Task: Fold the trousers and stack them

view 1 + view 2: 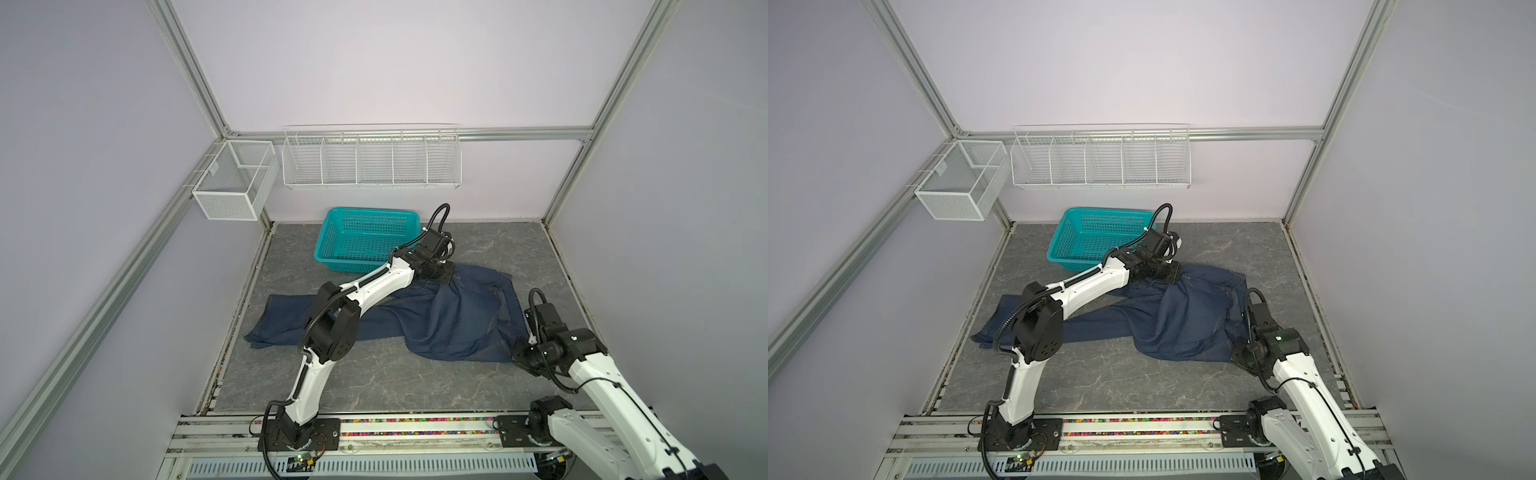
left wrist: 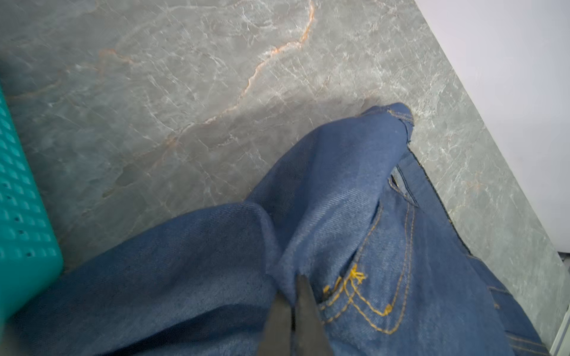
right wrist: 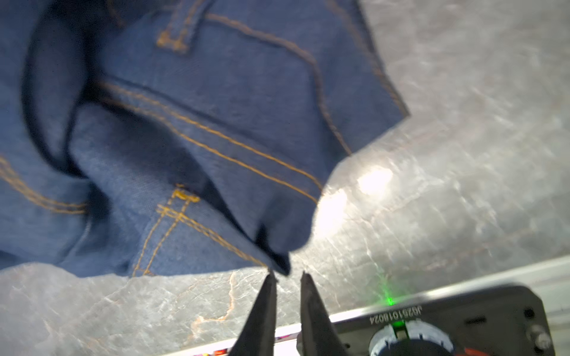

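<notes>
Trousers (image 1: pixel 436 320) lay left-to-right across the table (image 1: pixel 374 382), legs ending just short of its left edge, waist near the right edge, with bare room in front. By the basket (image 1: pixel 332 245) the left gripper (image 2: pixel 296 289) pinched denim; the right gripper (image 3: pixel 287 276) stood slightly parted at the waist corner.

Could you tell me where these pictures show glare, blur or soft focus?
Right wrist view: motion blur smears the dark blue denim trousers, and bright glare patches sit on the grey marble-patterned table. Left wrist view: the teal plastic basket is out of focus; the denim is sharper. Both top views: even light, soft shadows.
</notes>
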Motion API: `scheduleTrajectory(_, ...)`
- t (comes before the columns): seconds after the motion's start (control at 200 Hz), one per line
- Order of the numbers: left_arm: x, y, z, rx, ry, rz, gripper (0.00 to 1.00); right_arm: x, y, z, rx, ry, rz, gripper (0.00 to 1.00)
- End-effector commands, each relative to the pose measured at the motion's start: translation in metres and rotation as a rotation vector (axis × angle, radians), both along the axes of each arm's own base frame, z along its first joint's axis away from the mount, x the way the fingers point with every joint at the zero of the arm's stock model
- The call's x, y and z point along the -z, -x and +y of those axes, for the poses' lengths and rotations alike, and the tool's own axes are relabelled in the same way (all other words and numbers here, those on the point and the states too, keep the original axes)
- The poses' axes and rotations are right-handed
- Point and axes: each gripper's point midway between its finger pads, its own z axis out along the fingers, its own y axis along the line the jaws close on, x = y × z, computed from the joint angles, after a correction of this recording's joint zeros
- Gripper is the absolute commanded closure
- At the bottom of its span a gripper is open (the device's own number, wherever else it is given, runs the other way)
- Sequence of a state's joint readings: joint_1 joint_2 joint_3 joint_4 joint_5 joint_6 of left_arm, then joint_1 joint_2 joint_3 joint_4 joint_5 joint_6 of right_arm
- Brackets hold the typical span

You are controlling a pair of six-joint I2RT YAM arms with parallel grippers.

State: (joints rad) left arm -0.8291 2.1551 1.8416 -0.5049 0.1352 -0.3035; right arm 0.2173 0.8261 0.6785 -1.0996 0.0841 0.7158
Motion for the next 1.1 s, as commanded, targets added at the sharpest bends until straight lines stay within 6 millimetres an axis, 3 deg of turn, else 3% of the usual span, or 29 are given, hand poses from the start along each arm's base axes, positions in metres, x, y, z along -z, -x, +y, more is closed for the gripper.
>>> scheduleTrajectory(0.0, 0.009, 0.008, -0.006, 0.028, 0.015, 0.031, 1.0, -0.023, 0.014, -0.027, 0.132, 0.088, -0.025, 0.62)
scheduleTrajectory(0.065, 0.012, 0.01, -0.005, 0.032, 0.009, 0.038, 1.0, -0.038, 0.013, -0.034, 0.157, 0.106, -0.06, 0.52)
scheduleTrajectory(0.13, 0.013, 0.011, -0.005, 0.038, 0.007, 0.04, 1.0, -0.051, 0.003, -0.038, 0.138, 0.123, -0.114, 0.48)
scheduleTrajectory(0.235, 0.016, 0.012, -0.004, 0.047, -0.009, 0.047, 1.0, -0.061, -0.036, -0.028, 0.032, 0.064, -0.221, 0.4)
scheduleTrajectory(0.295, 0.018, 0.012, -0.002, 0.048, -0.027, 0.046, 1.0, -0.064, -0.072, -0.013, -0.063, -0.017, -0.289, 0.37)
scheduleTrajectory(0.435, 0.019, 0.011, -0.001, 0.049, -0.037, 0.048, 1.0, -0.047, -0.121, 0.01, -0.205, -0.12, -0.284, 0.34)
scheduleTrajectory(0.54, 0.023, 0.012, 0.001, 0.049, -0.053, 0.054, 1.0, -0.026, -0.137, 0.016, -0.269, -0.134, -0.24, 0.36)
scheduleTrajectory(0.56, 0.024, 0.011, 0.002, 0.048, -0.056, 0.054, 1.0, -0.031, -0.145, 0.016, -0.277, -0.129, -0.251, 0.37)
scheduleTrajectory(0.71, 0.028, 0.01, 0.003, 0.039, -0.066, 0.058, 1.0, 0.005, -0.144, 0.01, -0.268, -0.123, -0.12, 0.47)
scheduleTrajectory(0.87, 0.035, 0.007, 0.007, 0.03, -0.083, 0.067, 1.0, 0.023, -0.137, 0.011, -0.265, -0.131, -0.056, 0.61)
scheduleTrajectory(0.995, 0.039, 0.005, 0.011, 0.024, -0.092, 0.075, 1.0, 0.025, -0.133, 0.01, -0.263, -0.118, -0.035, 0.62)
scheduleTrajectory(1.01, 0.04, 0.005, 0.011, 0.024, -0.093, 0.076, 1.0, 0.033, -0.124, 0.01, -0.261, -0.12, -0.006, 0.62)
scheduleTrajectory(1.095, 0.041, 0.003, 0.013, 0.024, -0.097, 0.076, 1.0, 0.038, -0.117, 0.017, -0.279, -0.131, 0.012, 0.6)
